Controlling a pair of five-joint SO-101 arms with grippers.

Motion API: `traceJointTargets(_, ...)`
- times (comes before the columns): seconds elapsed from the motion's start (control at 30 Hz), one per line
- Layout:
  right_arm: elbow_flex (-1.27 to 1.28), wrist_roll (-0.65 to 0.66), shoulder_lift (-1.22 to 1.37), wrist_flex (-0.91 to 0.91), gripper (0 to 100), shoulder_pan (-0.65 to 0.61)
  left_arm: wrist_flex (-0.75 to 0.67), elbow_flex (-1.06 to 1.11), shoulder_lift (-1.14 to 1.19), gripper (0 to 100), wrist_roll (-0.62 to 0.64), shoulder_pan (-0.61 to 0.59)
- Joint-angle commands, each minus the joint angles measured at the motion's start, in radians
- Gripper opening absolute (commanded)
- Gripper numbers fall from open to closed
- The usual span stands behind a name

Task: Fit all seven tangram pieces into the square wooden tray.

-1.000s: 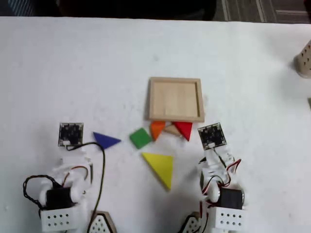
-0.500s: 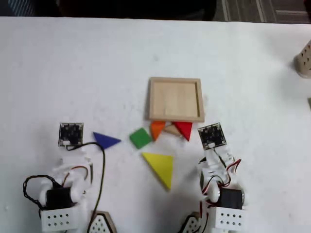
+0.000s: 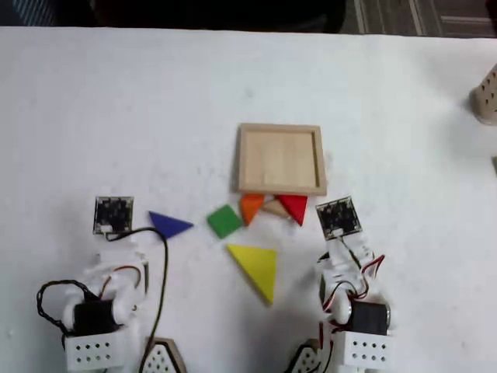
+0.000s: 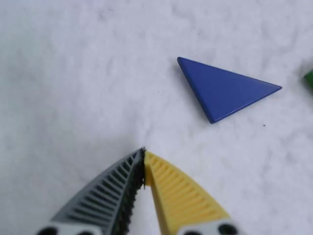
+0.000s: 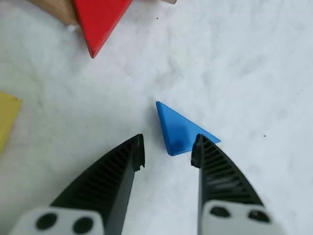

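The square wooden tray (image 3: 279, 159) lies empty at the table's middle. Orange (image 3: 251, 207), tan (image 3: 275, 207) and red (image 3: 294, 207) pieces touch its near edge. A green square (image 3: 224, 221), a dark blue triangle (image 3: 169, 224) and a large yellow triangle (image 3: 256, 268) lie nearer. My left gripper (image 4: 143, 152) is shut and empty, a little short of the dark blue triangle (image 4: 225, 90). My right gripper (image 5: 168, 147) is open over a small light blue triangle (image 5: 178, 129), which lies between its fingers; the red triangle (image 5: 100, 17) lies beyond.
The left arm (image 3: 97, 311) and right arm (image 3: 353, 303) sit at the near edge of the white cloth. A perforated beige object (image 3: 485, 93) stands at the far right. A corner of the yellow triangle (image 5: 7, 120) lies off to one side of the right gripper.
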Motion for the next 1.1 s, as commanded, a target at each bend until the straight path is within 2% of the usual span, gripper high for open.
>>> traceJointTargets(0.0, 0.009, 0.008, 0.001, 0.013, 16.3, 0.007, 0.006, -0.002, -0.004, 2, -0.006, -0.008)
traceJointTargets(0.37, 0.005, 0.009, -0.001, 0.053, 16.6, 0.015, 0.002, -0.011, -0.004, 2, -0.005, -0.012)
traceJointTargets(0.57, -0.055, 0.011, -0.001, 0.074, 16.6, 0.018, 0.002, -0.132, -0.004, 2, -0.003, -0.012)
traceJointTargets(0.67, -0.104, 0.012, -0.001, 0.094, 16.6, 0.070, 0.005, -0.169, -0.004, 2, -0.003, -0.013)
traceJointTargets(0.8, -0.110, 0.008, -0.001, 0.004, 16.6, 0.096, -0.008, -0.180, -0.004, 2, -0.008, -0.004)
traceJointTargets(0.93, -0.048, 0.012, -0.001, -0.050, 16.3, 0.038, -0.057, -0.178, -0.004, 2, -0.014, 0.021)
traceJointTargets(1.07, -0.003, 0.009, -0.001, -0.058, 16.3, 0.002, -0.112, -0.206, 0.001, 8, -0.175, 0.050)
